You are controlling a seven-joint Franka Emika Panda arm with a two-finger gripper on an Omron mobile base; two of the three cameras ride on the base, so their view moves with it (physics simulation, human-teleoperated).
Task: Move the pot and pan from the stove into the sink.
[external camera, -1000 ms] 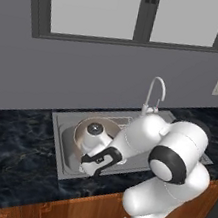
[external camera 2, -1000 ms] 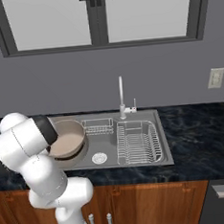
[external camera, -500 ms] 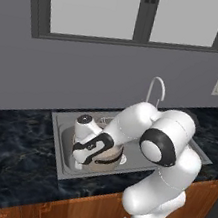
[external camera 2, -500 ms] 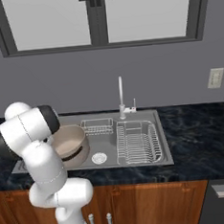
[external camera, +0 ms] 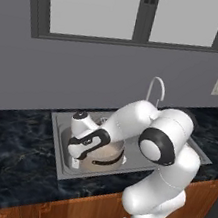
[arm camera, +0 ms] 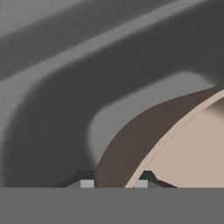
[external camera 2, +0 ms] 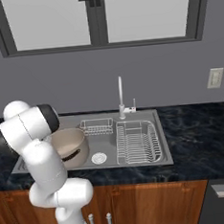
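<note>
The beige pot (external camera: pixel 104 153) stands in the left part of the grey sink (external camera: pixel 59 159), its dark handle toward the front. My gripper (external camera: pixel 75 160) reaches down at the pot's left side. In the hand view the gripper (arm camera: pixel 113 183) straddles the pot's brown wall (arm camera: pixel 127 148), one fingertip (arm camera: pixel 87 183) outside and the other inside, both tight against it. From the right base view the pot (external camera 2: pixel 71 145) sits in the sink (external camera 2: pixel 137 162), partly behind my arm. The pan and the stove are out of view.
A wire rack (external camera 2: pixel 138 141) fills the basin's right half and a small wire basket (external camera 2: pixel 96 126) sits at the back. The curved faucet (external camera 2: pixel 120 96) rises behind the basin. Dark marble counter (external camera: pixel 6 154) surrounds it, and the grey wall with a window stands close behind.
The arm set the tilted pot down in the sink's left end. Over the last half second the pot has shifted a little there.
</note>
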